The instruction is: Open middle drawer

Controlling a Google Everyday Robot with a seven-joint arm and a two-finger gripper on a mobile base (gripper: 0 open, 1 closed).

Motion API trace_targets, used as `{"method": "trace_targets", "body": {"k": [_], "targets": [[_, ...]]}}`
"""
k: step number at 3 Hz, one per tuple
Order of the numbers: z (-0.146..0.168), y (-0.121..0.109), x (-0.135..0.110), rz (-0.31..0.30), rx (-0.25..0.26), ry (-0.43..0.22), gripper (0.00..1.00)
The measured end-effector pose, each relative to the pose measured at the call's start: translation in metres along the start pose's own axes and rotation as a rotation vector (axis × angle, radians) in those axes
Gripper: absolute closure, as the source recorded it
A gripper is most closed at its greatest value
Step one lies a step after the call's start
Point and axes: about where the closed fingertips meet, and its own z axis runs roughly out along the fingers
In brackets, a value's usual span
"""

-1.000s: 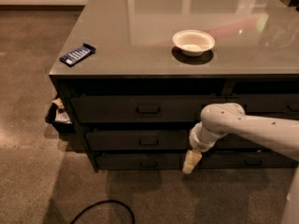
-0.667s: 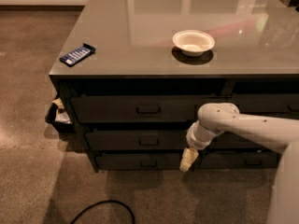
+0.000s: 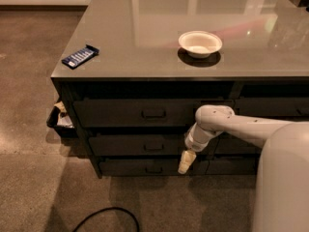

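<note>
The middle drawer point(image 3: 130, 145) is a dark grey front of mid height in the cabinet's left column, and it is closed. Its small loop handle point(image 3: 153, 147) sits at its centre. A taller drawer point(image 3: 120, 113) lies above it and a slimmer one point(image 3: 130, 167) below. My gripper point(image 3: 186, 162) hangs pointing down from the white arm point(image 3: 241, 124). It is in front of the right end of the middle and slim drawers, to the right of the handle and a little below it, and it holds nothing that I can see.
A white bowl point(image 3: 200, 43) and a blue packet point(image 3: 80, 56) lie on the grey cabinet top point(image 3: 145, 33). A dark bin point(image 3: 59, 122) with scraps stands at the cabinet's left side. A black cable point(image 3: 108, 215) lies on the floor. My body point(image 3: 282, 182) fills the lower right.
My arm has swung the gripper leftward and slightly down along the drawer fronts, closer to the middle drawer's handle. The drawers have not moved.
</note>
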Motion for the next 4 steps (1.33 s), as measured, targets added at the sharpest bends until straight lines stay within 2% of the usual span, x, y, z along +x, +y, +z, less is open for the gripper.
{"method": "trace_targets", "body": {"k": [1, 2, 3, 4], "targets": [[0.019, -0.008, 0.001, -0.012, -0.013, -0.017, 0.00], [0.017, -0.010, -0.003, -0.064, 0.041, -0.088, 0.00], [0.004, -0.008, -0.011, -0.158, 0.133, -0.207, 0.00], [0.002, -0.007, -0.013, -0.220, 0.147, -0.219, 0.00]]}}
